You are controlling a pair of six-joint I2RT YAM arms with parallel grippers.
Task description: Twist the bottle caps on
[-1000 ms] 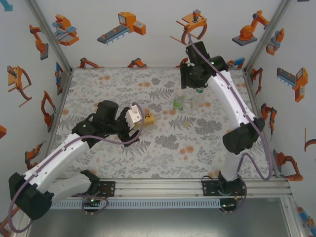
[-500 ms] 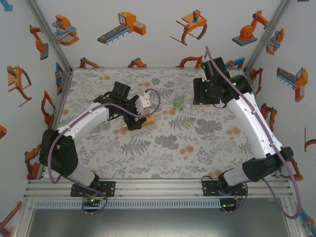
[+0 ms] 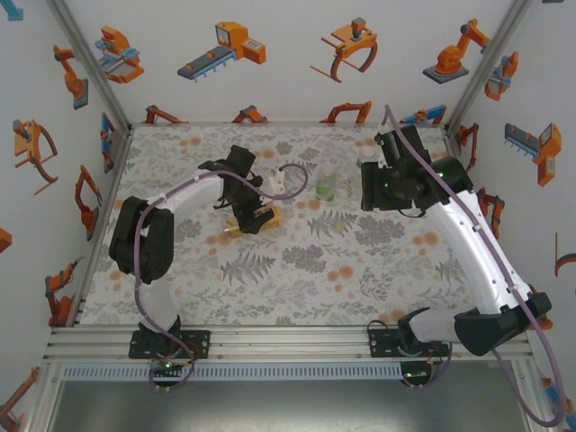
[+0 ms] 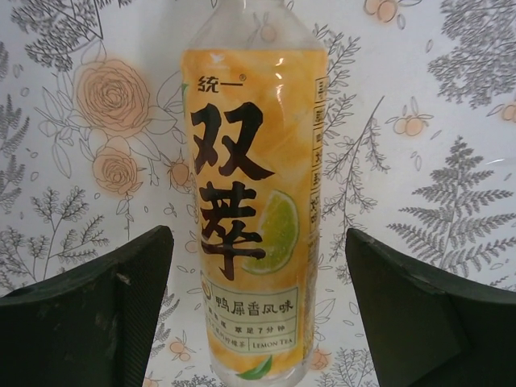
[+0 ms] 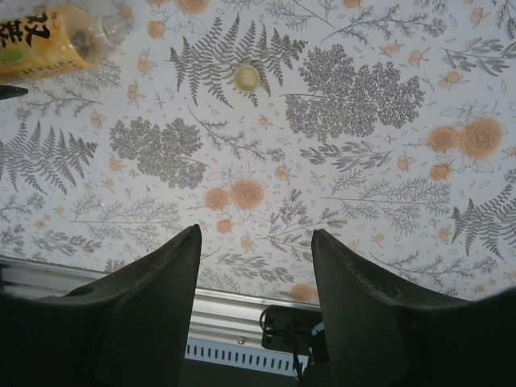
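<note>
On the floral table cover, left of centre and towards the far side:

Item 1. The left gripper. Jaws apart, one dark finger on each side of the amber bottle. The left wrist view shows a strip of cloth between each finger and the bottle, so nothing is clasped.

Item 2. The amber bottle. It lies on its side, lengthwise between the fingers, its neck pointing away from the wrist. The yellow label faces up, with large dark characters, a lime slice and the words "Lemon Tea". The neck runs out of the top of the wrist view, so whether it carries a cap cannot be told.

Item 3. The right gripper. It is held above the table on the far right side, with its jaws parted and nothing between them. Below the gap lie bare cloth and the metal rail at the near edge.

Item 4. One bottle cap, pale yellow-green. It lies loose on the cloth, right of the amber bottle and well apart from it, and neither gripper touches it.

Item 5. The bottle with the green label. It stands upright between the two arms, beyond the loose cap.
</note>
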